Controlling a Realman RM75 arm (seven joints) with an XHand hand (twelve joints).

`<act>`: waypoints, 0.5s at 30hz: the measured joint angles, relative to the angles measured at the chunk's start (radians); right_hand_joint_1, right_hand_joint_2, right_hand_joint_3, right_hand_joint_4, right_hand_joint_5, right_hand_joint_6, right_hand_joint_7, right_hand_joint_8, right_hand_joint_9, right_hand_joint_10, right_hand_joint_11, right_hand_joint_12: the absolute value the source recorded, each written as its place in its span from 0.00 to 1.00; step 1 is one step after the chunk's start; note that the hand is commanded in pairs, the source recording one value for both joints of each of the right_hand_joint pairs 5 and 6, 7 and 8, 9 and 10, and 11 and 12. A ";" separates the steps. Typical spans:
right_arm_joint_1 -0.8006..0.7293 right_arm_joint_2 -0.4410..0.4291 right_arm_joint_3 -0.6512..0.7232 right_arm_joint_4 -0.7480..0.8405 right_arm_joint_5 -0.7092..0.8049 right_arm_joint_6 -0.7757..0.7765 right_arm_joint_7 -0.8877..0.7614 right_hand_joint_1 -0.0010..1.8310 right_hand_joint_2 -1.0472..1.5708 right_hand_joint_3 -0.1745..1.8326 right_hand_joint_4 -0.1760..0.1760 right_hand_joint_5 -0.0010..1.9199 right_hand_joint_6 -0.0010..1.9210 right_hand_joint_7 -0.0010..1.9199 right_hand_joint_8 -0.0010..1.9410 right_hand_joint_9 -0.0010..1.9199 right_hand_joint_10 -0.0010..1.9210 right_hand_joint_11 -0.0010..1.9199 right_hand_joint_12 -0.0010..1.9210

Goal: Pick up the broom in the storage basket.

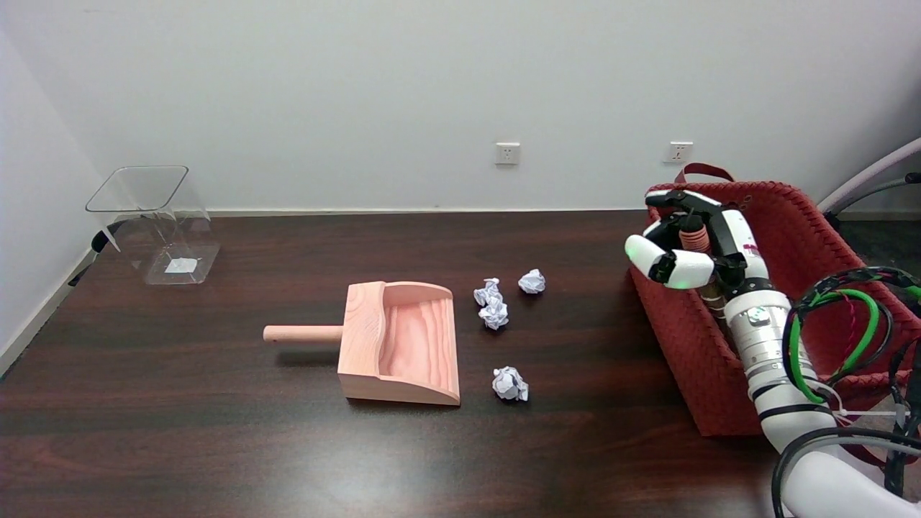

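Observation:
A red woven storage basket (683, 345) stands at the table's right edge. My right hand (691, 244) is above the basket's near-left rim, its fingers curled around the broom's ridged wooden handle (693, 239). Only the top of the handle shows between the fingers; a short stretch of the shaft (713, 296) appears below the palm. The broom's lower part is hidden by my hand, my wrist and the basket wall.
A wooden dustpan (399, 341) lies mid-table with its handle pointing left. Four crumpled paper balls (491, 303) (532, 281) (510, 383) lie to its right. A clear plastic bin (160, 221) sits at the far left. Cables (838, 324) loop by my forearm.

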 measured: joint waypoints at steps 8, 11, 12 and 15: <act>0.007 0.001 -0.008 0.001 0.003 0.002 0.003 0.49 0.37 0.63 0.50 0.26 0.26 0.48 0.48 0.44 0.44 0.47 0.47; 0.008 0.001 -0.008 0.001 0.003 0.005 0.003 0.49 0.33 0.63 0.50 0.25 0.25 0.47 0.46 0.44 0.44 0.46 0.46; 0.008 0.001 -0.008 0.001 0.003 0.005 0.004 0.49 0.32 0.62 0.50 0.24 0.24 0.45 0.45 0.43 0.43 0.45 0.45; 0.005 0.001 -0.003 -0.003 0.003 0.005 0.004 0.49 0.29 0.59 0.50 0.23 0.23 0.43 0.42 0.42 0.42 0.41 0.41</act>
